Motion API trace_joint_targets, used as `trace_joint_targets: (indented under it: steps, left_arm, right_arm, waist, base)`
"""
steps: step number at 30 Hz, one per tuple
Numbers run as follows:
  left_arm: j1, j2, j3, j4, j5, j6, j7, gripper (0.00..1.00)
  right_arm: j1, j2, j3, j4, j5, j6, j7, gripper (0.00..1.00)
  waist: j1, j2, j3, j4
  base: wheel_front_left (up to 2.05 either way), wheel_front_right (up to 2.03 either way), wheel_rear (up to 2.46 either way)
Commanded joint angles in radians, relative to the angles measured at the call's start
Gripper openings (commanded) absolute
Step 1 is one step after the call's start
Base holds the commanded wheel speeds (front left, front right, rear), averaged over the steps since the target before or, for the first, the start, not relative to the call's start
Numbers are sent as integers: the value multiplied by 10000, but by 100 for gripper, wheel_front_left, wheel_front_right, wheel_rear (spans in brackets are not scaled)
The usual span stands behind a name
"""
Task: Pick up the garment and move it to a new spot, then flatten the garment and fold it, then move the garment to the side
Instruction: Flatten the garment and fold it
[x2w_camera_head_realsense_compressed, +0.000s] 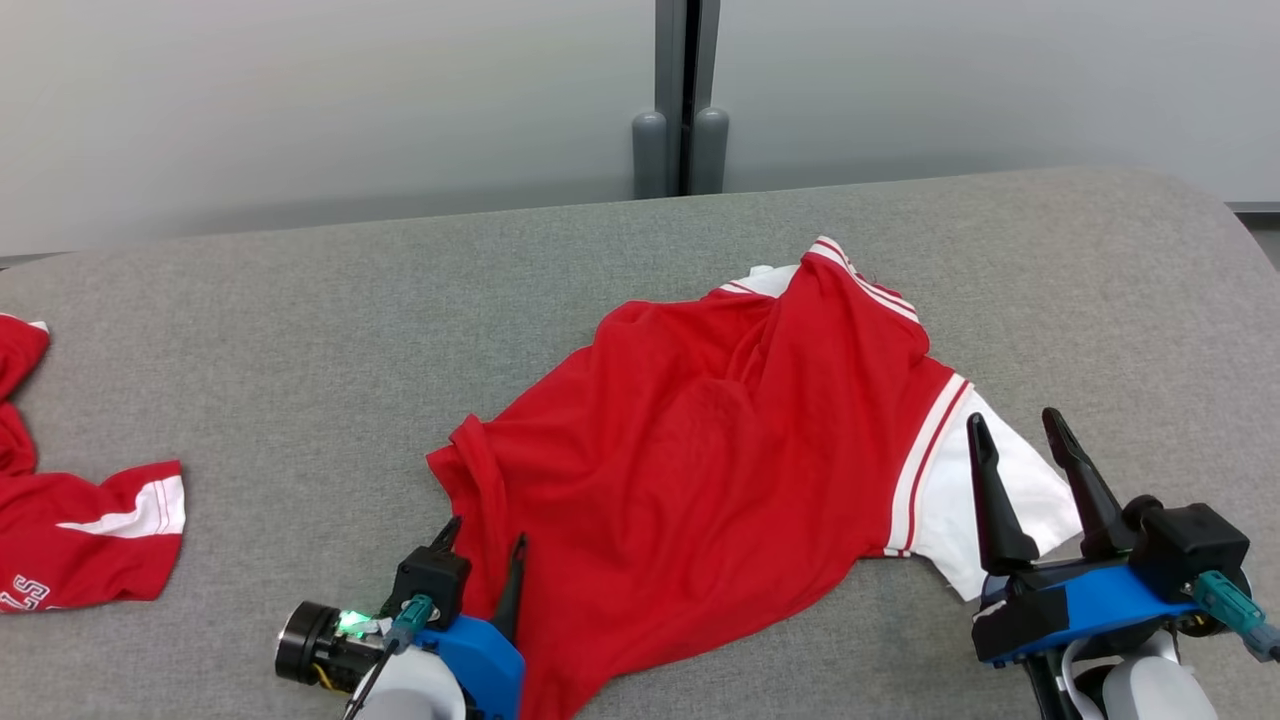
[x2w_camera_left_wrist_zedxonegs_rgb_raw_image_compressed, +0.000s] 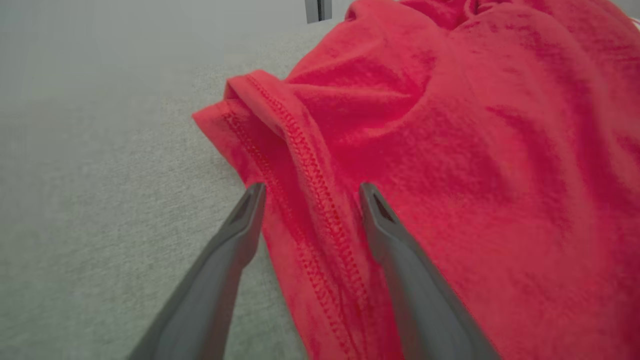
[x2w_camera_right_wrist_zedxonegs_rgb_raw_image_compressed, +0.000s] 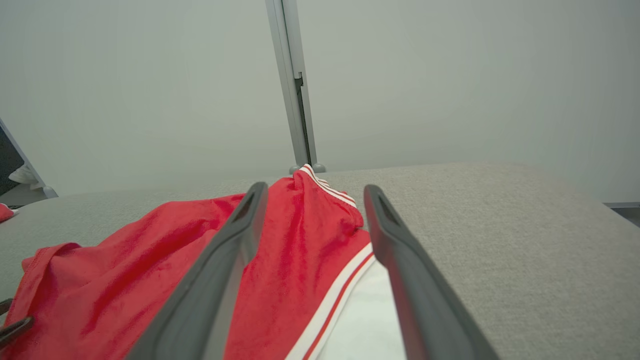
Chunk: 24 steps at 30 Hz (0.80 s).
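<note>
Head view: a crumpled red short-sleeved garment (x2w_camera_head_realsense_compressed: 700, 450) with white sleeves and red-and-white striped trim lies in a heap on the grey woven-fabric table (x2w_camera_head_realsense_compressed: 300, 330), a little right of centre.
Garment lay: rumpled all over, with deep folds across the red body. One white sleeve (x2w_camera_head_realsense_compressed: 960, 500) pokes out on the robot's right, and a striped cuff (x2w_camera_head_realsense_compressed: 850, 270) peaks at the far end.
Left gripper: the left gripper (x2w_camera_head_realsense_compressed: 487, 532) sits low at the garment's near left corner, its two dark fingers spread apart and gripping nothing.
Left wrist view: here's the stitched red hem (x2w_camera_left_wrist_zedxonegs_rgb_raw_image_compressed: 305, 165), folded over on itself and running straight up between the two fingers (x2w_camera_left_wrist_zedxonegs_rgb_raw_image_compressed: 240, 235). One finger is over bare grey fabric, the other over red cloth. Whether either tip touches the cloth, I cannot tell.
Right gripper: the right gripper (x2w_camera_head_realsense_compressed: 1012, 417) is at the near right, fingers wide apart, tips above the white sleeve just beside the striped seam, and it holds nothing.
Right wrist view: the striped seam (x2w_camera_right_wrist_zedxonegs_rgb_raw_image_compressed: 330, 300) and white sleeve lie between the spread fingers, and the red body spills away to that view's left.
Second cloth: another red piece of clothing with a white stripe (x2w_camera_head_realsense_compressed: 90, 540) lies at the table's far left edge, well apart from the garment.
Background: a pale plain wall (x2w_camera_head_realsense_compressed: 300, 100) with a grey upright post (x2w_camera_head_realsense_compressed: 690, 80) stands behind the table.
</note>
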Motion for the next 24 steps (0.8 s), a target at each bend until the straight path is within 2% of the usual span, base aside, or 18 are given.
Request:
trace_joint_targets:
  steps: [1, 6, 11, 12, 13, 14, 19, 24]
  left_arm:
    - [-248, 18, -28, 298, 53, 135, -11, 100]
    - [-576, 55, 22, 1245, -15, 390, 15, 100]
    - [-759, 68, 96, 1825, -279, 188, 23, 98]
    - [-789, 61, 73, 1888, -327, 113, 18, 71]
    - [-821, 54, 23, 1955, -356, 64, 24, 22]
    - [-863, 53, -18, 2016, -397, 10, 20, 0]
    - [-1061, 29, -87, 1890, -613, -137, 4, 0]
    - [-1211, 339, 260, 1364, -824, 27, -24, 0]
  right_arm:
    - [-152, 4, 19, 46, 51, 1, -45, 100]
    - [-182, 3, -18, 170, 3, 1, -92, 100]
    - [-178, 4, 15, 296, 28, 1, -131, 100]
    - [-184, 4, 23, 314, 51, 1, -122, 100]
    - [-189, 4, 33, 325, 68, 1, -132, 100]
    - [-197, 4, 52, 334, 78, 1, -139, 100]
    - [-248, 4, 112, 354, 122, 1, -162, 100]
    - [-287, 3, 106, 330, 142, 1, -207, 100]
  waist:
    - [0, 0, 9, -35]
    - [0, 0, 49, -101]
    - [0, 0, 71, -122]
    - [0, 0, 80, -117]
    - [0, 0, 90, -112]
    - [0, 0, 100, -109]
    - [0, 0, 128, -115]
    - [0, 0, 182, -157]
  base:
    - [0, 0, 0]
    - [0, 0, 0]
    - [0, 0, 0]
    - [0, 0, 0]
    - [0, 0, 0]
    - [0, 0, 0]
    - [0, 0, 0]
    - [0, 0, 0]
